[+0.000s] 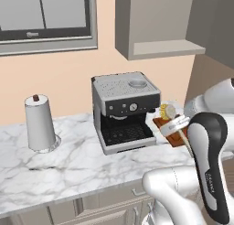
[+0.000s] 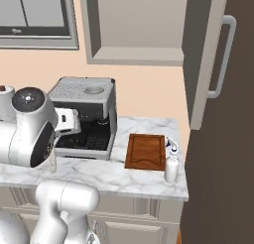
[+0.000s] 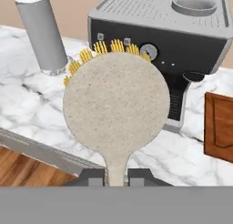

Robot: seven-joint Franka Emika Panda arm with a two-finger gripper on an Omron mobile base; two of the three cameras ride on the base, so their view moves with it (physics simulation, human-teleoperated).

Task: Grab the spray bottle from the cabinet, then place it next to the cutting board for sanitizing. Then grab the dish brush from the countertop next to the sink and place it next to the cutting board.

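My gripper [image 3: 116,176] is shut on the handle of the dish brush [image 3: 116,109]. Its round whitish head with yellow bristles faces the hand camera. From the left base view, the gripper [image 1: 176,125] holds the brush [image 1: 167,111] in the air just right of the coffee machine, in front of the far end of the reddish-brown cutting board [image 1: 167,131]. The cutting board [image 2: 145,151] lies flat on the marble countertop [image 2: 99,171]. The small white spray bottle [image 2: 171,166] stands upright at the board's right front corner. The grey-taupe cabinet [image 2: 134,54] hangs above with its open niche.
A tall silver coffee machine [image 1: 123,110] stands close to the left of the board. A paper-towel roll [image 1: 39,122] sits farther left. A tall dark panel with a long handle [image 2: 218,59] bounds the counter on the right. The counter's front edge [image 3: 41,150] runs below the brush.
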